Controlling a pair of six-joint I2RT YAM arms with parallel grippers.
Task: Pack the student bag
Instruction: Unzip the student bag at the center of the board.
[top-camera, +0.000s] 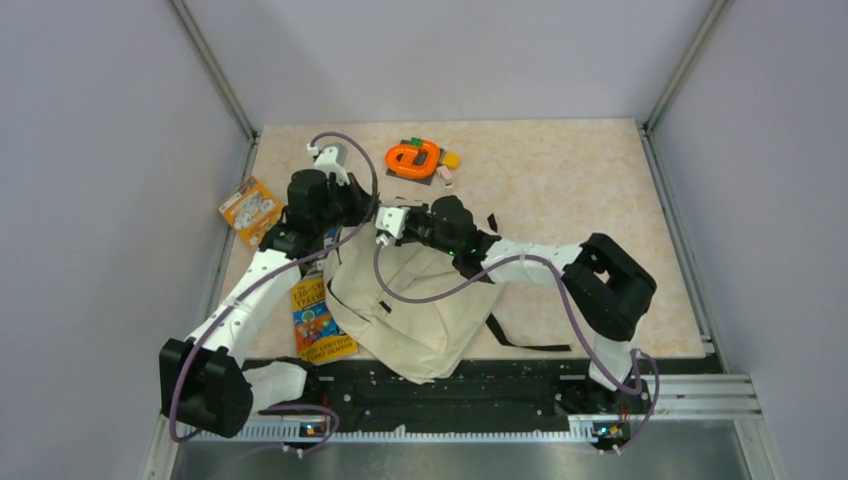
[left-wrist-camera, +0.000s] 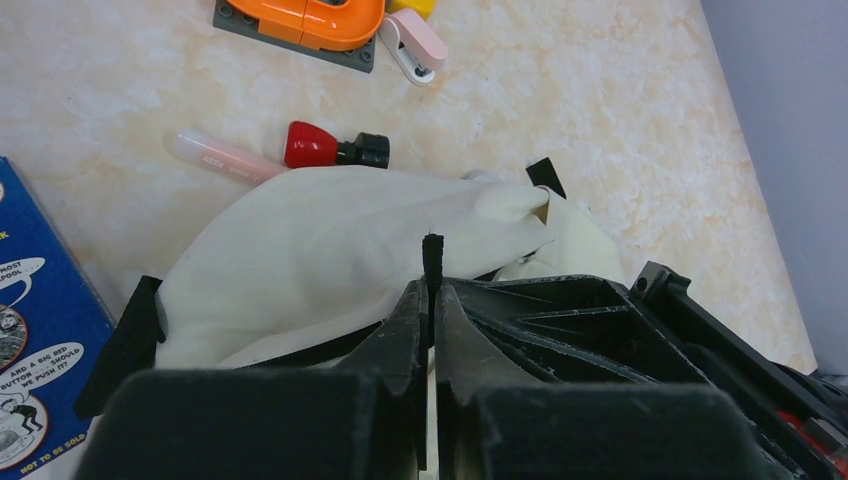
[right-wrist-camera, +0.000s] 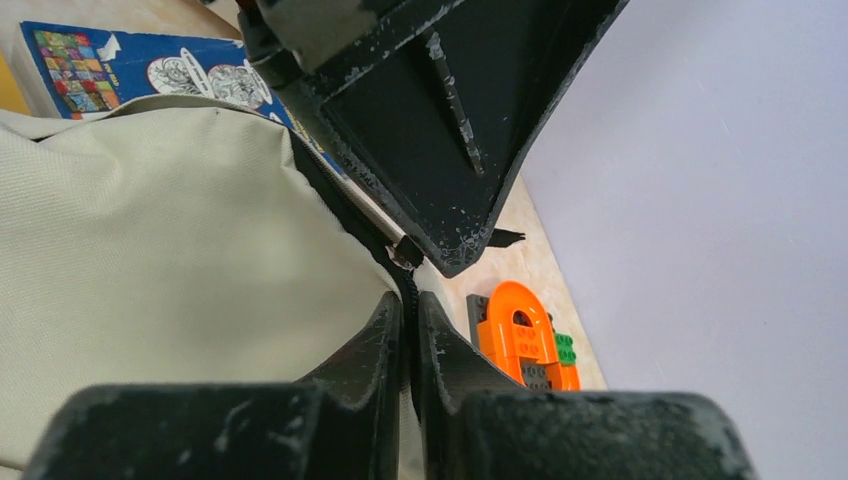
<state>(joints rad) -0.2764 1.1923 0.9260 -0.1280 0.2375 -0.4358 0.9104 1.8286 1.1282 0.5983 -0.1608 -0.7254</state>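
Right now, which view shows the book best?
Top external: nearly the whole cover of the book shows, with the bag overlapping one edge. Left wrist catches only a blue corner at its frame edge; right wrist only a strip beyond the bag.

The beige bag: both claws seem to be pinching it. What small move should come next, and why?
Probably the left gripper should pull the black tab it clamps along the zipper line, away from the right gripper, which holds the student bag still. No open mouth shows yet, and the book and orange toy lie outside it.
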